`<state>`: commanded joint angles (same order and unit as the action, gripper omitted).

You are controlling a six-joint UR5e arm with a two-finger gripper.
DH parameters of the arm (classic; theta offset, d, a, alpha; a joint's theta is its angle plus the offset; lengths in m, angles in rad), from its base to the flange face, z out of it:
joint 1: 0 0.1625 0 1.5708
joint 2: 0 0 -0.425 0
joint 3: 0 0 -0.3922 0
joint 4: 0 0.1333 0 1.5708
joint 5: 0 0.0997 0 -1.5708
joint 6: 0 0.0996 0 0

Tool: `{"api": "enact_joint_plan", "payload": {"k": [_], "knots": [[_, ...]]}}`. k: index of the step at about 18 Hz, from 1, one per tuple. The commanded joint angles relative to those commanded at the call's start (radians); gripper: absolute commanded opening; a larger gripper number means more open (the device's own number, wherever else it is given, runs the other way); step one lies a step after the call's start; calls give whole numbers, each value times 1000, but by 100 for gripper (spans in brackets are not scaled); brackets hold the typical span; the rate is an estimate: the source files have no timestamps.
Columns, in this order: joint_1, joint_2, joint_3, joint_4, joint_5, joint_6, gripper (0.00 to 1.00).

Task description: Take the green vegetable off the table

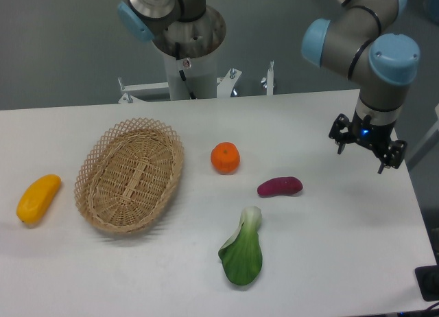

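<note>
Your arm bends down at the desk's (329, 248) right side, gripper (366, 149) hanging above it, jaws apparently spread with nothing between. The green vegetable (243, 252) lies near the front edge, below the purple sweet potato (280, 186).

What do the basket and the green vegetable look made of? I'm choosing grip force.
The basket looks like woven wicker, matte tan, with open lattice sides. The green vegetable has a smooth, slightly glossy leaf and pale stem; real or plastic, I cannot tell.
</note>
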<state>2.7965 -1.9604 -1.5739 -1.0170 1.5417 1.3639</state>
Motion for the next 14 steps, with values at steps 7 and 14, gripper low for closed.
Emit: {"api": "enact_joint_plan", "payload": {"k": [7, 14], "knots": [[-83, -5, 6, 0, 8, -169, 100], [-212, -34, 0, 0, 8, -314, 100]]}}
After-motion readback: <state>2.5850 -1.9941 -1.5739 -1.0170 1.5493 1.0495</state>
